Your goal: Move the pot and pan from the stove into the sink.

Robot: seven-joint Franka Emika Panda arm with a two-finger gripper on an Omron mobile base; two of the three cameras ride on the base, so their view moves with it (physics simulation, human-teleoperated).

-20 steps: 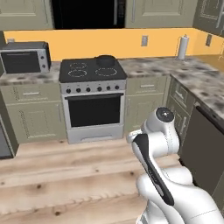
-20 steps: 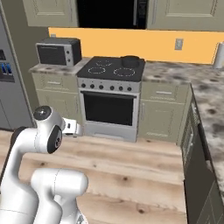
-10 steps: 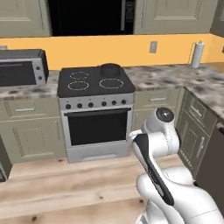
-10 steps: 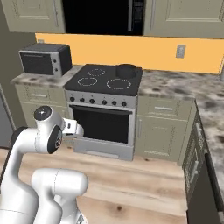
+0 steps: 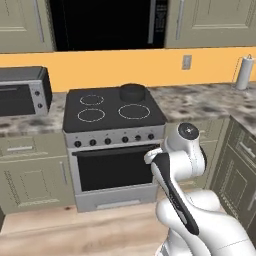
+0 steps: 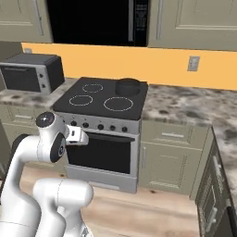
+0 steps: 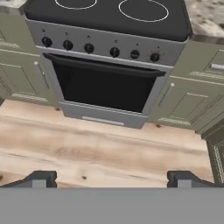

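three white rings on glossy black stove [image 5: 112, 116], squat round pot [image 5: 132, 92] rear-right; jaws wide, empty.

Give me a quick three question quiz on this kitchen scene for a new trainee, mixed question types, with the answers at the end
1. True or false: the pot sits on the stove's back right burner.
2. The toaster oven stands on the counter to which side of the stove: A) left B) right C) behind it?
3. Fill in: the gripper is ____ and holds nothing, aimed at the oven door.

Key: 1 true; 2 A; 3 open.
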